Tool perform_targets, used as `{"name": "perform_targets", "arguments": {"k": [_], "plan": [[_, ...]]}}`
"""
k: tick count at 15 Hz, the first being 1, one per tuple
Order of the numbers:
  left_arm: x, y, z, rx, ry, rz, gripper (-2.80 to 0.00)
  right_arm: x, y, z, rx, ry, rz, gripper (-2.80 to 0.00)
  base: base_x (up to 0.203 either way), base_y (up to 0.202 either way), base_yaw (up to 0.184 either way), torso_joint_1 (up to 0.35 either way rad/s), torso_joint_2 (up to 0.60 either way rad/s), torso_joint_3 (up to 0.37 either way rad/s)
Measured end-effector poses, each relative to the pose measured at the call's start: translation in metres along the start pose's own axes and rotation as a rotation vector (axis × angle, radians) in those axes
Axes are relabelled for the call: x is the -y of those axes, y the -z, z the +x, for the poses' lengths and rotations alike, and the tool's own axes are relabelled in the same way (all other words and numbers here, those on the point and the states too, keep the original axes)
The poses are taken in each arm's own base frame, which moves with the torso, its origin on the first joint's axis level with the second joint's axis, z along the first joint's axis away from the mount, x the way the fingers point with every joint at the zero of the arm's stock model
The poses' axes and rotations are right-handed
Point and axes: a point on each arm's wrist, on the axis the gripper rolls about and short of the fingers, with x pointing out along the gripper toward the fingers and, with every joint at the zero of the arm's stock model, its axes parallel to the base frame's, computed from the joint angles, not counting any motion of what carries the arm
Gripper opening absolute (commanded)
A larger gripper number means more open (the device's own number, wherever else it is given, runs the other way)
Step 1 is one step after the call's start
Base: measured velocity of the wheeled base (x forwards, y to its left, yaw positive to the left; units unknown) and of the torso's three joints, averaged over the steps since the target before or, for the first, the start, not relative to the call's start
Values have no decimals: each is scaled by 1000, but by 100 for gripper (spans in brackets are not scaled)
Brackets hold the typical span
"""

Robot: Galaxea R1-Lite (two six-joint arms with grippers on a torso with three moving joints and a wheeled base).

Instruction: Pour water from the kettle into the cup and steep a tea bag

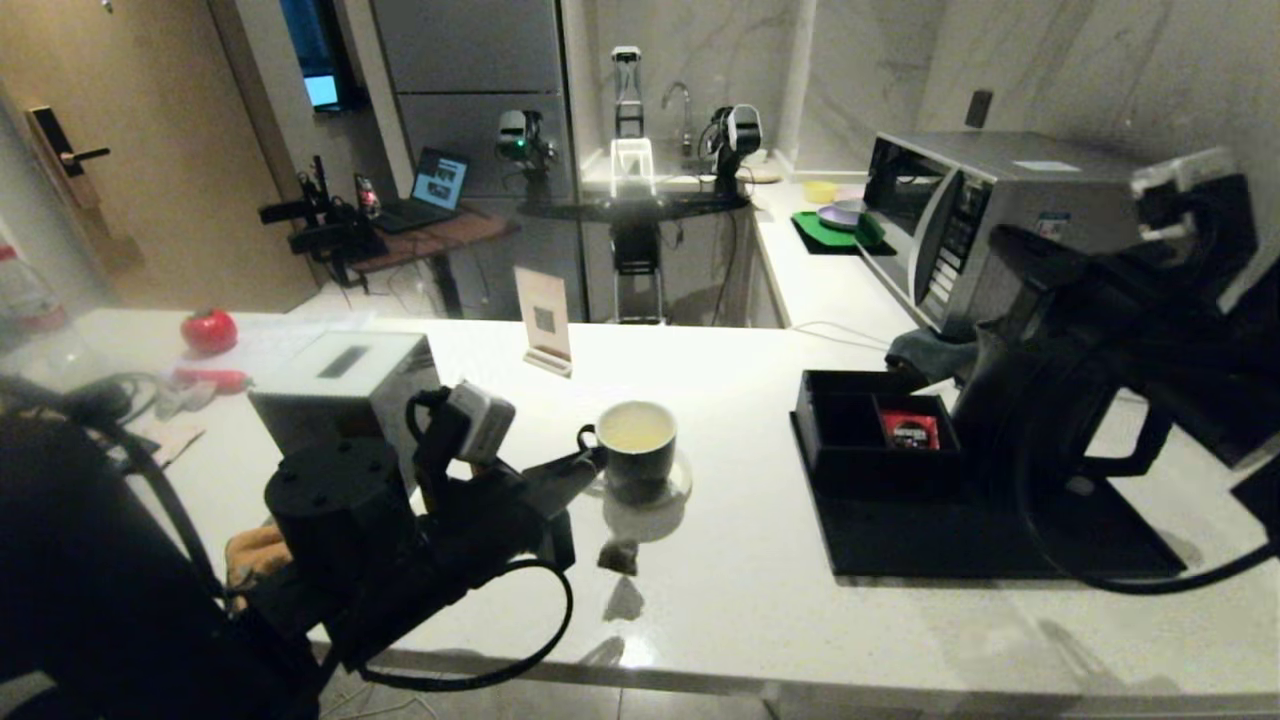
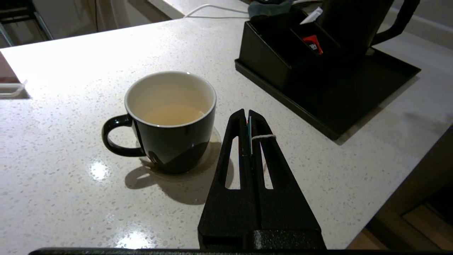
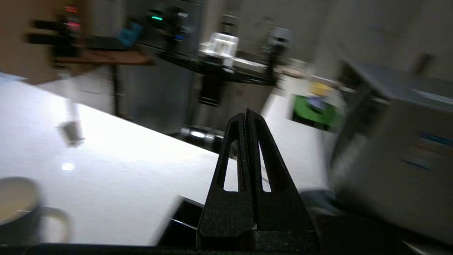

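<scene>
You are seeing the cup [image 1: 637,440] at frame centre already holding water; the kettle [image 1: 1040,400] is standing at right. The left gripper [image 2: 247,115] is pinching the string, tea bag [image 1: 618,556] dangling undipped; right gripper [image 3: 247,114] pressed together, empty.

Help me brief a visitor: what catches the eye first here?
The cup, holding pale liquid, stands mid-counter. Just beside it the left gripper is shut on a thin string, with the tea bag dangling below, outside the cup. To the right, the kettle sits on a black tray.
</scene>
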Motion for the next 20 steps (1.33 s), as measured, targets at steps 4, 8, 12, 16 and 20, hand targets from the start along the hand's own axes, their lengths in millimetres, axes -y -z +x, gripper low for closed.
{"name": "perform_targets", "arguments": {"k": [4, 8, 12, 16, 20], "plan": [[1, -2, -3, 6, 1, 2, -280, 35, 5, -53, -81, 152, -40, -280, 0, 0, 0, 0, 0, 0], [2, -2, -6, 0, 3, 0, -280, 30, 10, -111, -136, 189, -40, -280, 0, 0, 0, 0, 0, 0], [2, -2, -8, -1, 3, 0, -280, 14, 20, -163, -181, 188, 0, -280, 0, 0, 0, 0, 0, 0], [10, 3, -13, -28, 25, -3, -280, 3, 23, -198, -213, 187, 36, -280, 0, 0, 0, 0, 0, 0], [19, 4, -17, -29, 0, 0, -280, -8, 20, -236, -233, 184, 47, -280, 0, 0, 0, 0, 0, 0]]}}
